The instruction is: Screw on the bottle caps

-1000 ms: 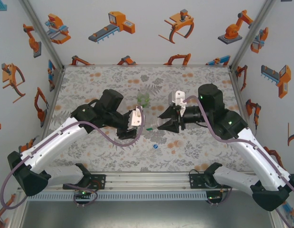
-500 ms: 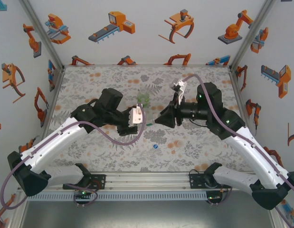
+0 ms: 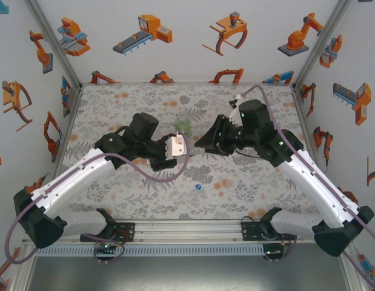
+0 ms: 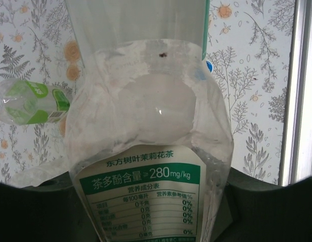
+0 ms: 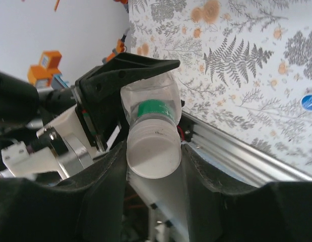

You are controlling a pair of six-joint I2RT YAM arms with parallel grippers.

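Right now I am reading every place off the labelled bottle [image 4: 145, 151], which is hanging above the table [image 3: 114, 103] between my two grippers.

- Left gripper [image 3: 180, 153]: I am seeing its fingers [image 5: 125, 73] clamping the labelled bottle's crumpled clear body, with the green label band sitting down near the palm in the left wrist view.
- Green bottle [image 3: 183, 125]: it is resting on the table just beyond the labelled bottle, toward the far wall. In the left wrist view it is showing to the left of the labelled bottle and appears to be lying on its side.
- Blue cap [image 3: 199, 187]: it is lying flat on the table on the near side of the labelled bottle, well apart from it and touching neither gripper.
- White cap [image 5: 153, 151]: it is sitting on the labelled bottle's mouth, just above a green ring [image 5: 154, 110] around the neck.
- Right gripper [image 3: 202, 143]: it is facing the left gripper across the labelled bottle, and its fingers [image 5: 108, 176] are pressing in on both sides of the white cap.
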